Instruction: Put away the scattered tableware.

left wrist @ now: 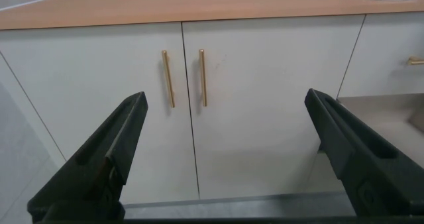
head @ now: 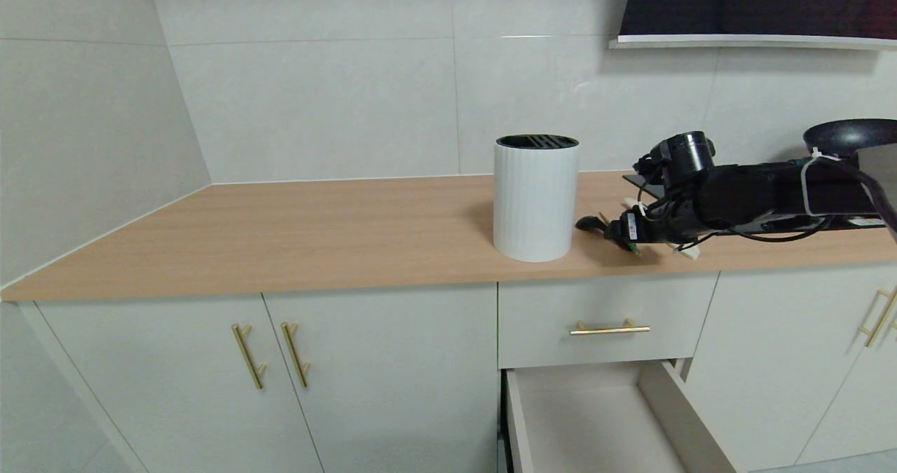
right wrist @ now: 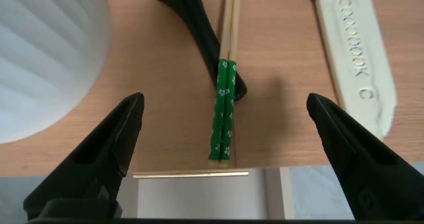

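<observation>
Pulled-out drawer [head: 596,417]: under worktop [head: 315,228] edge.
Left gripper [left wrist: 225,101]: fingers apart, facing 2 cupboard doors [left wrist: 265,105].
Right gripper [right wrist: 225,101]: fingers apart, above 2 green-tipped chopsticks [right wrist: 224,111] touching black spoon [right wrist: 192,18]; white utensil [right wrist: 358,58] near; all at 3 o'clock of white holder [head: 535,200].

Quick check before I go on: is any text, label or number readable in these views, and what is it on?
Nothing can be quoted with confidence.
Raised lettering runs along the white utensil handle, too unclear to read.
The green chopsticks carry a flower pattern, no text.
The white holder has none.
</observation>
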{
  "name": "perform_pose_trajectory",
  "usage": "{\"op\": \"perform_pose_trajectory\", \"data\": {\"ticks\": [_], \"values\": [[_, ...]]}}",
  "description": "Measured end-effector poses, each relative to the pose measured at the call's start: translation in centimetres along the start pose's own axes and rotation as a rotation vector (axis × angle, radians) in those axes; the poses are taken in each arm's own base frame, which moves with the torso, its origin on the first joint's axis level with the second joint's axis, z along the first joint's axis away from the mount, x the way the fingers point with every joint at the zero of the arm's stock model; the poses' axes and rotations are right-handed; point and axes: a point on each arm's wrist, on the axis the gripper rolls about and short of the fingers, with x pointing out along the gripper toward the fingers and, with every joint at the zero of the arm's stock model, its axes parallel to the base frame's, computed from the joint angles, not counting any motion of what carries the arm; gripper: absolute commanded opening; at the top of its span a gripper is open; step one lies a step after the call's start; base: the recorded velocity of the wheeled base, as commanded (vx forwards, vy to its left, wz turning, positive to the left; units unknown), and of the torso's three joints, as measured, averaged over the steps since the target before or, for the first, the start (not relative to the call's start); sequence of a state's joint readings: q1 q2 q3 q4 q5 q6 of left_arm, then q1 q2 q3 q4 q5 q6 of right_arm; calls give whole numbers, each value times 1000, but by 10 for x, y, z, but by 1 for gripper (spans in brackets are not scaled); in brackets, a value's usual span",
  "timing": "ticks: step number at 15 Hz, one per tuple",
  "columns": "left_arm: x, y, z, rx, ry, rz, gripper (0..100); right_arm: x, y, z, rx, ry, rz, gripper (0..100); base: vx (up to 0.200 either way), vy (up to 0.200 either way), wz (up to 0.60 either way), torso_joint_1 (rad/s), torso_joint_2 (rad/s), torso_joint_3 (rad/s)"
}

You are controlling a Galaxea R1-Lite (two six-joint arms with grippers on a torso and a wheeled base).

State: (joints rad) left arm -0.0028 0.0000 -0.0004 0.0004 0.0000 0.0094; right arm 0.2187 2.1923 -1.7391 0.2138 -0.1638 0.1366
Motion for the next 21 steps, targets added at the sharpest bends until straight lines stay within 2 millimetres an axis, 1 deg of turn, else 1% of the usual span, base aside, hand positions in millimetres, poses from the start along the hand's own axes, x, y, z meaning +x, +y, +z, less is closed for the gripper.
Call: {"op": "perform_pose_trajectory", "data": {"ticks": [5, 6, 12, 15, 19, 21], "values": [[0, 0, 0, 0, 0, 1, 100, 7, 0, -6, -7, 31, -17, 100, 0, 0, 0, 0, 0, 0], [0, 0, 0, 0, 0, 0, 100, 8, 0, -6, -8, 33, -22, 0, 0, 0, 0, 0, 0, 0], [0, 0, 0, 0, 0, 1, 100, 12, 0, -9, -15, 69, -28, 0, 0, 0, 0, 0, 0, 0], [0, 0, 0, 0, 0, 0, 100, 10, 0, -6, -9, 59, -31, 0, 0, 0, 0, 0, 0, 0], [0, 0, 0, 0, 0, 0, 100, -3, -6, 1, 16, 35, -36, 0, 0, 0, 0, 0, 0, 0], [0, 0, 0, 0, 0, 0, 100, -18, -10, -1, 33, 44, -38, 0, 0, 0, 0, 0, 0, 0]]}}
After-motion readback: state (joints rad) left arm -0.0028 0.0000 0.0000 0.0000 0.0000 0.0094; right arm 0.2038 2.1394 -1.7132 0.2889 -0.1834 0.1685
